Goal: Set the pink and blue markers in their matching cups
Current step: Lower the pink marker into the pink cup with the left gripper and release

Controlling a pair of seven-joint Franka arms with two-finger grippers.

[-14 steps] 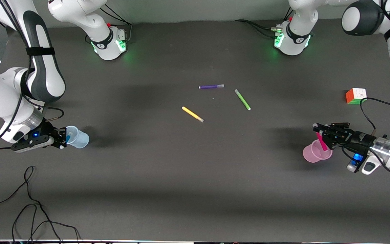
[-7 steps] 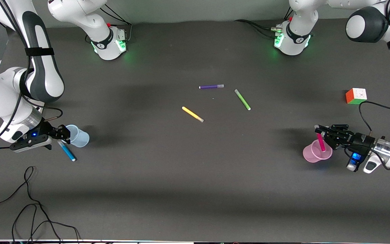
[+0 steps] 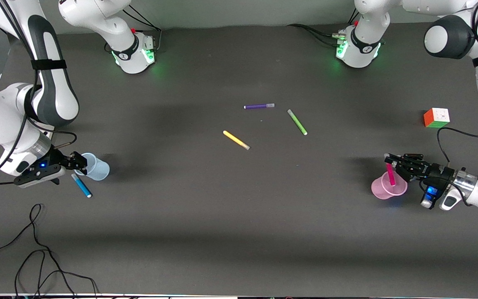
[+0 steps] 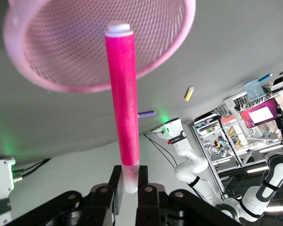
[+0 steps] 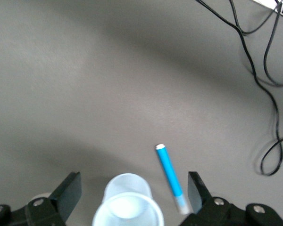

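Note:
The blue marker (image 3: 81,185) (image 5: 170,176) lies flat on the table just outside the pale blue cup (image 3: 96,167) (image 5: 127,207), nearer to the front camera. That cup stands upright with nothing in it. My right gripper (image 3: 81,161) (image 5: 133,193) hangs open over the cup, holding nothing. At the left arm's end, my left gripper (image 3: 391,162) (image 4: 130,181) is shut on the capped end of the pink marker (image 3: 391,175) (image 4: 122,94). The marker hangs upright, its white tip pointing down into the mouth of the pink cup (image 3: 382,189) (image 4: 99,42).
A purple pen (image 3: 259,106), a green pen (image 3: 297,121) and a yellow pen (image 3: 236,140) lie mid-table. A colour cube (image 3: 436,117) sits near the left arm's end. A black cable (image 3: 35,249) loops near the front edge at the right arm's end.
My right gripper opened and the blue marker dropped beside the blue cup onto the table, not into it. My left gripper shifted slightly with the pink marker over the pink cup.

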